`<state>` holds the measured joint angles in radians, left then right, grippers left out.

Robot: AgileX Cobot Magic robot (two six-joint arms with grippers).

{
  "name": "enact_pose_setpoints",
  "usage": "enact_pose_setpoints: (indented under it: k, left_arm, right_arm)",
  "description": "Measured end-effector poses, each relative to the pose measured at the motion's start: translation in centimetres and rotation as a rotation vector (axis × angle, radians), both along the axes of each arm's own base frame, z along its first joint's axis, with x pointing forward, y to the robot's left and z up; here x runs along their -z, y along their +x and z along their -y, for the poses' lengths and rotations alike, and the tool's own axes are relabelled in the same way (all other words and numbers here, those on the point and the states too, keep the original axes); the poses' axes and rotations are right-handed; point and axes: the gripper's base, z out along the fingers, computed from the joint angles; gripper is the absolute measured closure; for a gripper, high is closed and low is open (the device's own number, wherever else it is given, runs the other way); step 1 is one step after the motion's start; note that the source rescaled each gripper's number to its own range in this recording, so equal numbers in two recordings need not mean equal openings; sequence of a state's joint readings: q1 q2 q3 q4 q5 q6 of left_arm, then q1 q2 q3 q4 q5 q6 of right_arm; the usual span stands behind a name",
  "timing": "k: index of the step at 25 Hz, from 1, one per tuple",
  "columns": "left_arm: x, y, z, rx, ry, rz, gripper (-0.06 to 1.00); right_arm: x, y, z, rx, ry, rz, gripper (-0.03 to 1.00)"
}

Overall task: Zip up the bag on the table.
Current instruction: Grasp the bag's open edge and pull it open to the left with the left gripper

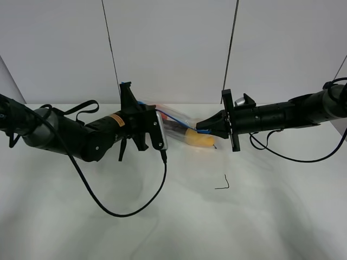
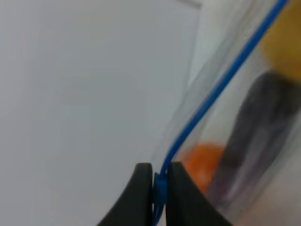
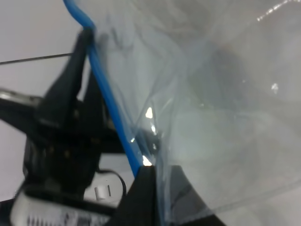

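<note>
The left fingers (image 2: 141, 197) are squeezed tight on the blue zipper strip (image 2: 211, 94). The strip sits right in the small gap between them. From there it runs up and away along the edge of the bag (image 1: 173, 116).

The right fingers (image 3: 141, 197) are also pinched shut on the blue strip, at the other end of it. In the right wrist view the strip goes from these fingers across to the black left fingers, and the crinkly clear plastic hangs beside it.

You can see through the bag. An orange fruit (image 2: 204, 162) is just beside the left fingers. Next to it lies a dark purple eggplant (image 2: 258, 127). A yellow pear (image 1: 200, 141) is at the end of the bag near the right fingers.

The bag is between the two arms, toward the back of the white desk (image 1: 173, 227), near the middle. Its zipper edge is held up and its lower part is down at the desk.

The left arm (image 1: 70, 135) reaches in from the left side and the right arm (image 1: 282, 115) from the right side. A black cable (image 1: 130, 208) loops down from the left arm onto the desk. A small black corner mark (image 1: 223, 184) is drawn on the desk in front of the bag. Plain white wall panels (image 1: 168, 43) stand behind the desk.
</note>
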<state>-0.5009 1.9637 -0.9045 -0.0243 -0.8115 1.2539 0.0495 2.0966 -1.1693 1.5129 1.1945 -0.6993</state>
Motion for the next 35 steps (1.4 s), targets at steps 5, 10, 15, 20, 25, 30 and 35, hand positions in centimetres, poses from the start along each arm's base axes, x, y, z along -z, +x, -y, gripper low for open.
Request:
enact_pose_setpoints:
  k: [5,10,15,20,25,30,35]
  left_arm:
    - [-0.1,1.6,-3.3,-0.090,-0.004,0.016,0.94]
    - [-0.2,2.6,-5.7,-0.150,-0.001,0.027,0.94]
    - [-0.4,3.3,-7.9,-0.208,-0.007,0.044,0.94]
    - [-0.4,3.7,-9.3,-0.254,-0.014,0.047,0.94]
    - [-0.4,3.8,-9.8,-0.257,-0.007,0.049,0.94]
    - [-0.4,3.8,-9.8,-0.252,-0.005,0.050,0.94]
    - [-0.6,3.9,-10.4,-0.294,-0.076,0.041,0.74]
  right_arm:
    - [0.0,0.0,0.0,0.000,0.002,0.000,0.96]
    - [-0.1,0.0,0.0,0.002,0.007,-0.001,0.96]
    - [0.0,0.0,0.0,-0.001,0.004,0.000,0.96]
    - [0.0,-0.1,0.0,-0.010,-0.001,0.000,0.96]
    - [0.0,-0.1,0.0,-0.006,0.004,-0.001,0.96]
    - [0.0,0.0,0.0,-0.005,0.004,-0.001,0.96]
    - [0.1,-0.2,0.0,-0.024,-0.012,0.000,0.96]
